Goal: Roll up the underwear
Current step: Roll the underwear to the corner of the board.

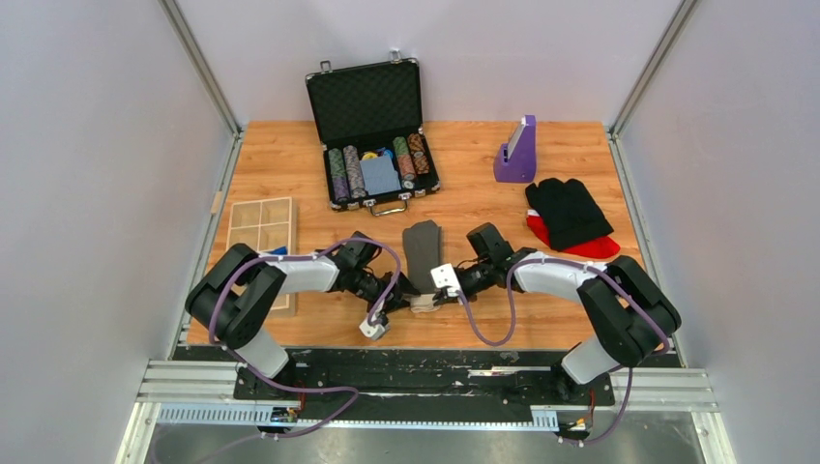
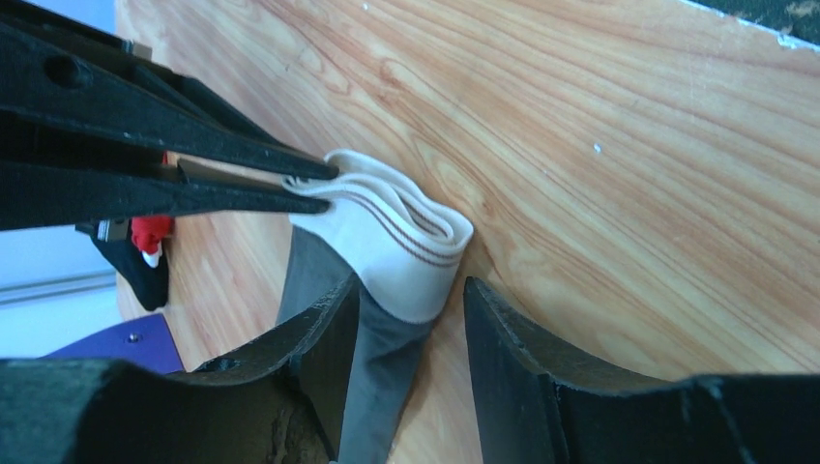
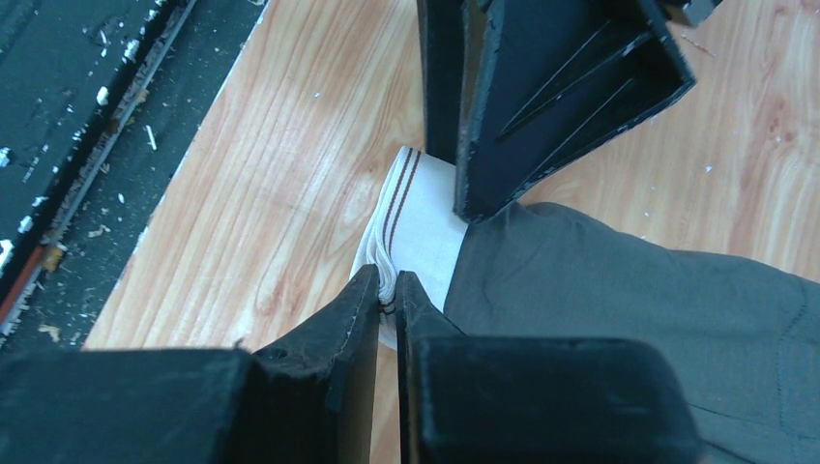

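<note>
L arm: bent inward, low over table (image 1: 290, 155); left gripper (image 2: 411, 295) spread open, astride waistband (image 2: 411, 246).
R arm: mirrored; right gripper (image 3: 387, 282) pinched tight on underwear (image 3: 619, 309) waistband.

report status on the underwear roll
Right end effector shut on white striped waistband of dark charcoal-grey cloth underwear. Left end effector open, straddling that waistband. Nothing lies on the cloth.

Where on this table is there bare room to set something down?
Bare wood between the poker-chip case and purple stand, and in the far left corner behind the wooden tray. Crowded near centre, where left gripper and right gripper meet on the underwear.
</note>
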